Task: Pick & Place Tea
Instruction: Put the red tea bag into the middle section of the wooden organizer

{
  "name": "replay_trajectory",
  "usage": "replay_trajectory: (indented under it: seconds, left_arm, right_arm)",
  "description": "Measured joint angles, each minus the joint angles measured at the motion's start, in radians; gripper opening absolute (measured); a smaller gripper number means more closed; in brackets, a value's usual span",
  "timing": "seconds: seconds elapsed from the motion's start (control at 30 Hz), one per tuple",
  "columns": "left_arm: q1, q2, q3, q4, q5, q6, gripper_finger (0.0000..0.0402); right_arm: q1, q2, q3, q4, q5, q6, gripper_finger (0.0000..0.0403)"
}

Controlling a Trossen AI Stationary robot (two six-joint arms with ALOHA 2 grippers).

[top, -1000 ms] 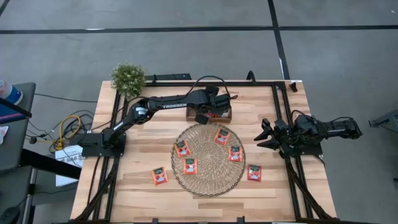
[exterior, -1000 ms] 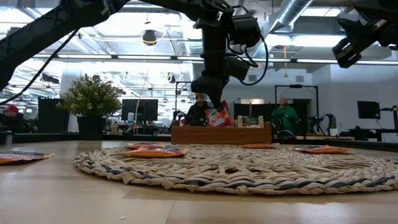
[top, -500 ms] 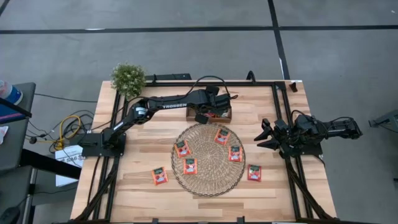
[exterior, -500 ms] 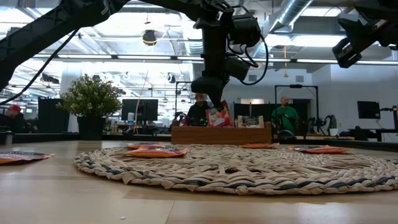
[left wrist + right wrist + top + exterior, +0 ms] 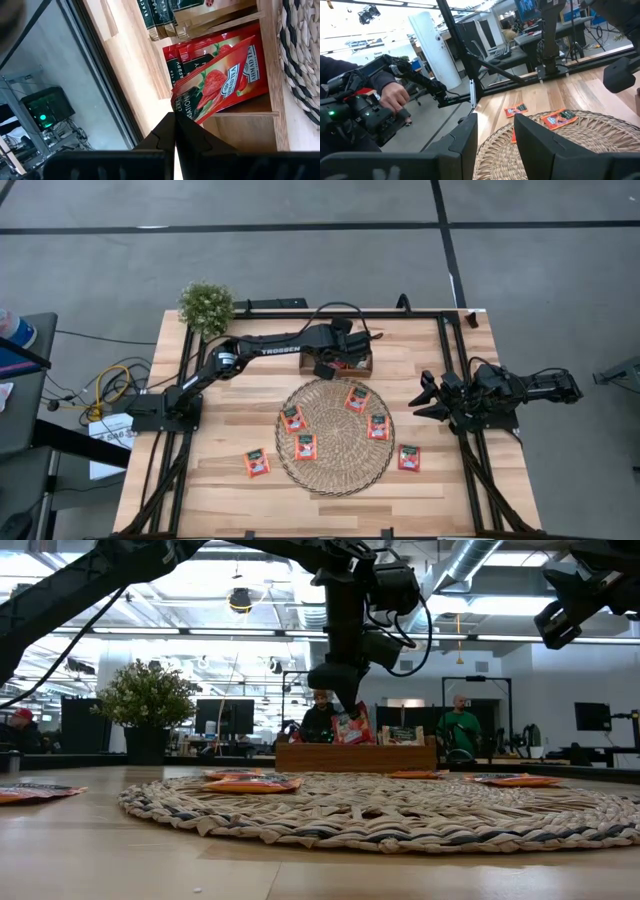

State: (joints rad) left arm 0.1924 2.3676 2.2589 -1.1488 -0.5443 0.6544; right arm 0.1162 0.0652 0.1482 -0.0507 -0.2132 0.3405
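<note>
Red-orange tea sachets lie flat on the round woven mat (image 5: 335, 470): one (image 5: 357, 399) at its far side, another (image 5: 292, 418) at its left, more in the middle. Two further sachets (image 5: 257, 463) (image 5: 409, 457) rest on the bare wood beside the mat. Behind the mat stands the wooden divided tray (image 5: 362, 366). My left gripper (image 5: 335, 365) hangs over it, shut on a red sachet (image 5: 225, 80). My right gripper (image 5: 425, 398) waits open at the table's right edge, nothing between its fingers. My left gripper pinches the red sachet by one corner (image 5: 181, 109) between its two shut fingers. The fingers slant down from above. The sachet stands tilted below them, its lower part inside a compartment of the tray (image 5: 355, 755) and its upper part (image 5: 352, 726) sticking out over the rim.
One of the tray's other compartments holds more upright sachets (image 5: 162, 20). A potted plant (image 5: 206, 308) stands at the table's far left corner. Black frame rails run along the table's left, right and far edges. Beyond the table are people, and a hand (image 5: 395, 97) on a control rig.
</note>
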Motion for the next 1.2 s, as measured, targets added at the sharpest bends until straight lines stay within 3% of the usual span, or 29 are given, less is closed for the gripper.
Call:
replay_trajectory:
  seconds: [0.57,0.97,1.1,1.2]
  left_arm:
    - [-0.009,0.000,0.000,0.000,-0.004,0.003,0.0002]
    - [-0.009,0.000,0.000,0.020,-0.002,0.014,0.0077]
    - [-0.009,0.000,0.000,0.049,-0.084,0.017,0.0089]
    - [-0.016,0.000,0.000,0.051,-0.215,0.022,0.0090]
  right_arm:
    - [0.000,0.000,0.000,0.000,0.000,0.000,0.0121]
    - [0.000,0.000,0.000,0.000,0.000,0.000,0.0121]
    - [0.000,0.000,0.000,0.000,0.000,0.000,0.0121]
    - [0.000,0.000,0.000,0.000,0.000,0.000,0.0121]
